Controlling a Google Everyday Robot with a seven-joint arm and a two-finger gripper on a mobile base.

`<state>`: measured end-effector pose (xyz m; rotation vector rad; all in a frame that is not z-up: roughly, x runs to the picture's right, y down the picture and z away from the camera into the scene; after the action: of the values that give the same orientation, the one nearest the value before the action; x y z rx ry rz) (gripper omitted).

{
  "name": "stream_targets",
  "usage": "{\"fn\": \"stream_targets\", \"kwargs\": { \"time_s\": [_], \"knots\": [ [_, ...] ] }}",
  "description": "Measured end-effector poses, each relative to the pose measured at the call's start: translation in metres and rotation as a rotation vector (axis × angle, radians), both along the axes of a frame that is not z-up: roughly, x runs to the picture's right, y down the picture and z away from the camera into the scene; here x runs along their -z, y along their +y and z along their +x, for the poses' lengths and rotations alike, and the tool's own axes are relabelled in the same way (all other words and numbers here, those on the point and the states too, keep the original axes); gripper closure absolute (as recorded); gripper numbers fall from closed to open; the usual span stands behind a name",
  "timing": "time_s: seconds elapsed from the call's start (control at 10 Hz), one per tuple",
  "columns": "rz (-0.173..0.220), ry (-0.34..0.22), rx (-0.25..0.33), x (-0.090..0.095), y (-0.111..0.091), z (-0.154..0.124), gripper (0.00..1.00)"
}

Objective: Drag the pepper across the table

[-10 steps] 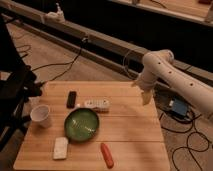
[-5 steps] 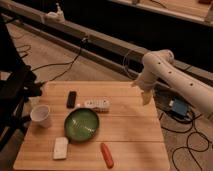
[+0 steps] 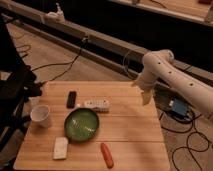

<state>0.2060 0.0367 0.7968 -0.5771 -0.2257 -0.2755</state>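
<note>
Change noted: none. Over the last second the arm, the pincer (image 3: 146,96) and the pepper (image 3: 106,154) hold the same positions. In my judgement the drag has not begun and the approach is still to come.

The pincer hangs above the right rear edge of the tabletop (image 3: 135,131), touching nothing. It is apart.

The pepper lies at the front edge, just right of centre, well apart from the pincer (nearest neighbour: the green plate (image 3: 81,124)).

Surface: pale planks, also carrying a white sponge (image 3: 60,147), a cup (image 3: 41,115) and a dark slim object (image 3: 71,99).

Room: dim, with cables trailing over the floor and a blue box (image 3: 178,107) beside the table.
</note>
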Motion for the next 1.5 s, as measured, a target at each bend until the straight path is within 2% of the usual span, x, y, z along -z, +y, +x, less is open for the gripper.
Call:
{"fn": "stream_targets", "kwargs": {
  "time_s": [0.8, 0.9, 1.1, 1.3, 1.5],
  "knots": [
    [-0.001, -0.003, 0.009, 0.000, -0.001, 0.000, 0.23],
    [-0.005, -0.020, 0.039, 0.000, -0.001, -0.002, 0.23],
    [-0.028, -0.116, 0.162, -0.002, 0.009, -0.023, 0.23],
    [-0.050, -0.251, 0.307, 0.005, 0.036, -0.049, 0.23],
    [-0.049, -0.348, 0.428, 0.021, 0.066, -0.073, 0.23]
  ]
}}
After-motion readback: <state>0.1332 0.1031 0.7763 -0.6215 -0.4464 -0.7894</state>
